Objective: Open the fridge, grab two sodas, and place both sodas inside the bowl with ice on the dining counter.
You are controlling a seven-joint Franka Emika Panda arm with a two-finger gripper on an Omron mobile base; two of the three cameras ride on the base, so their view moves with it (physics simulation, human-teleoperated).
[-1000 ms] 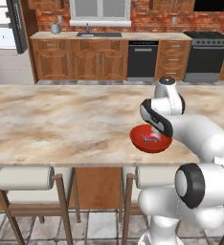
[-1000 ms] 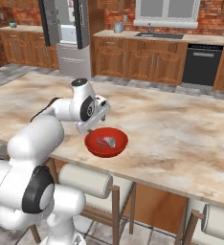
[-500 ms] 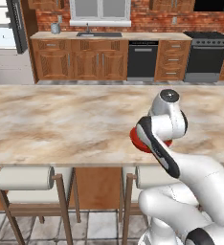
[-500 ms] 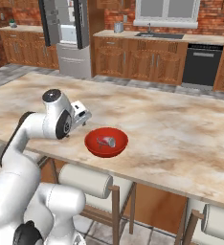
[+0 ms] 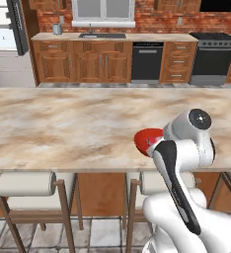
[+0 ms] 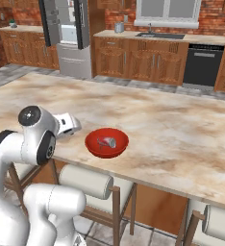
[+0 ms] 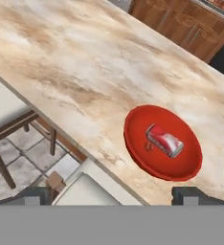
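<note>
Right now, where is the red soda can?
The red soda can lies on its side inside the red bowl, which sits near the stool-side edge of the dining counter.

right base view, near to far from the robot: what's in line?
Stool → red bowl holding a soda can → dining counter → dishwasher under the wall counter.

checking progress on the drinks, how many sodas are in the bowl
1: a red soda lying on its side in the red bowl on the dining counter. No second one is visible.
</note>
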